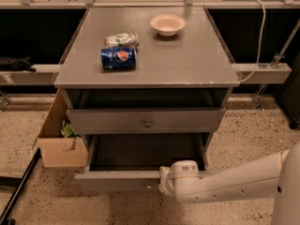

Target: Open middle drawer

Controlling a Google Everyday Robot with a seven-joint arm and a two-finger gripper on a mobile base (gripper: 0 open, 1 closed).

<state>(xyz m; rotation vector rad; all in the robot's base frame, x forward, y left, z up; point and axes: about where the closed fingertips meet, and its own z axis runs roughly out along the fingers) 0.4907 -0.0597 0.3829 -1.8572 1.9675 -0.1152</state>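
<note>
The grey cabinet shows two drawer fronts. The upper one, with a round metal knob, stands slightly out with a dark gap above it. Below it the middle drawer is pulled well out, and its dark empty inside shows. My gripper is at the front of this drawer, right of its middle, at the end of my white arm, which comes in from the lower right. The wrist hides the tips. No third drawer front shows.
On the cabinet top lie a blue Pepsi can, a crumpled pale packet and a white bowl. A cardboard box stands on the floor against the cabinet's left side. A black bar lies at the lower left. A cable hangs at the right.
</note>
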